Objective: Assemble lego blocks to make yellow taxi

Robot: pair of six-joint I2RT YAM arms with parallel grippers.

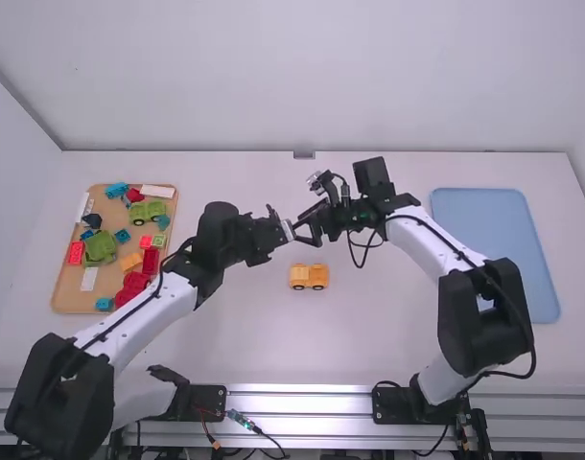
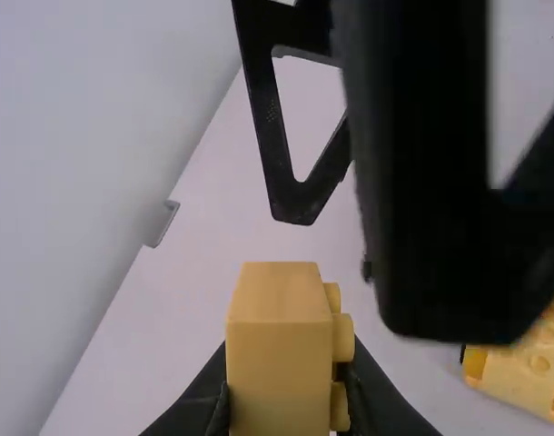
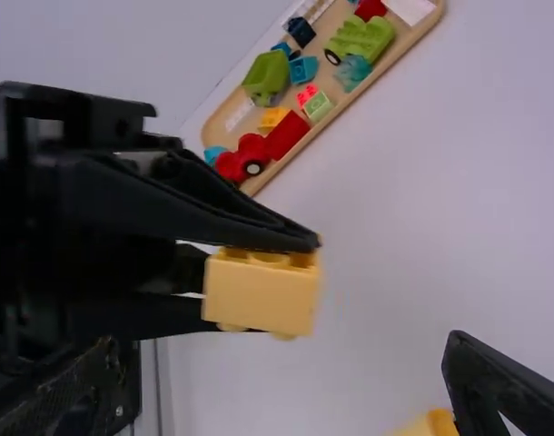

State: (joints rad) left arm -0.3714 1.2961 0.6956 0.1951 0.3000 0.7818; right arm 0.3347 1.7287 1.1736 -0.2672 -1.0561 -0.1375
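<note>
Backdrop: plain pale wall behind white table [image 1: 398,355].
L side: wood tray [image 1: 58,299] w/ red, blue & green blocks, green vehicle [image 1: 147,212], 1 yellow blk [image 1: 131,262].
R side: blue tray [image 1: 484,206], flat on tbl.
Obstruction: R gripper [image 1: 307,233] close to L gripper [image 1: 287,230] above tbl; in L wrist view it crosses in front of part of taxi body [image 1: 309,276].
L gripper state: clamped on held brick [image 2: 277,363].
R gripper state: fingers spread, nothing between.
Held brick, loc.: off tbl, betw. L gripper fingertips, near R gripper.
Held brick, appearance: yellow, boxy, rounded studs on one face.
Taxi body, loc.: mid-tbl, nearer arm bases than both grippers, betw. trays, apart from held brick.
Taxi body, appearance: yellow, dark wheels, upright, studs on top.
</note>
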